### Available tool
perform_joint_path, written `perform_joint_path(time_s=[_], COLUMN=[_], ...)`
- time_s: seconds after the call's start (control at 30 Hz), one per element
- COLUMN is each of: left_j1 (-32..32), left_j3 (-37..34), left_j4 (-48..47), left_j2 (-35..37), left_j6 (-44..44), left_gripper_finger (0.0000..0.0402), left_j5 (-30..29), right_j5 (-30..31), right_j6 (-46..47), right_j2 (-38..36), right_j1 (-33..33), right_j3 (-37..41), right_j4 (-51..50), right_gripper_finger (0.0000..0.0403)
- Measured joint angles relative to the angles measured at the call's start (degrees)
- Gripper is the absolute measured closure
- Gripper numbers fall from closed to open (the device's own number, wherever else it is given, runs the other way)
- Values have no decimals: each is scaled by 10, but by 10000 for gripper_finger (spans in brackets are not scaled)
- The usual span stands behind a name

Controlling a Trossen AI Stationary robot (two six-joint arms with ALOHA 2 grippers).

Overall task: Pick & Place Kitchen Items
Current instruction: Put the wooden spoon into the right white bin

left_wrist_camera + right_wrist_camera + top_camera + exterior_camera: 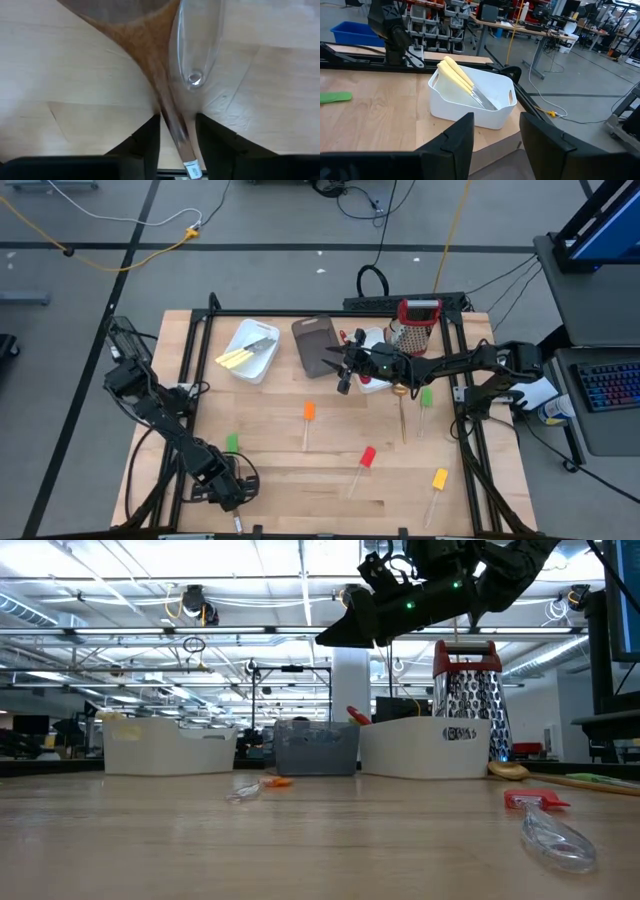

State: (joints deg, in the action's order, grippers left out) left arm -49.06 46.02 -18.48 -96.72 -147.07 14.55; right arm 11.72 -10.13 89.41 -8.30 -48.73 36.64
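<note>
Wooden spoon (145,45): in the left wrist view it lies on the table, its thin handle running down between the two dark fingers of the left gripper.
Clear-handled spatula (195,45): beside the wooden spoon, its see-through handle partly over the same gap.
Left gripper (225,485): lower left of the high view, low over the table (300,480); fingers a little apart on both sides of the spoon handle, and I cannot tell if they already press it.
Green spatula (232,442): just above the left gripper in the high view.
Orange spatula (308,415): middle of the table.
Red spatula (366,459): lower middle, right of the orange one.
Yellow spatula (439,480): lower right of the table.
Second green spatula (426,398): right side, beside a wooden spoon (401,405) with a long handle.
Cream-handled knives (457,75): lying inside the white tub (252,352), upper left of the table.
Right gripper (345,370): upper middle of the high view, raised over the brown tub (317,345); fingers apart, nothing between them.
Grater (415,325): upper right, standing upright behind another white tub (430,745).
</note>
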Motion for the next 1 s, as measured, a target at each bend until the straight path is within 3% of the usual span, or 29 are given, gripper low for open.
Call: perform_joint_path(time_s=[0.27, 0.5, 0.63, 0.9, 1.0], left_j1=[-1, 3, 16, 65, 92], left_j3=[0, 1, -1, 1, 5], left_j4=[-43, -71, -89, -184, -205], left_j2=[2, 2, 18, 66, 69], left_j6=[12, 24, 70, 233, 344], left_gripper_finger=[381, 366, 382, 382, 382], left_j5=[14, 11, 11, -58, -63], right_j5=[0, 0, 0, 0, 0], right_j6=[0, 0, 0, 0, 0], right_j2=[0, 0, 0, 0, 0], right_j1=[0, 0, 0, 0, 0], right_j3=[0, 0, 0, 0, 0], right_j4=[0, 0, -1, -1, -1], right_gripper_finger=[252, 252, 252, 252, 252])
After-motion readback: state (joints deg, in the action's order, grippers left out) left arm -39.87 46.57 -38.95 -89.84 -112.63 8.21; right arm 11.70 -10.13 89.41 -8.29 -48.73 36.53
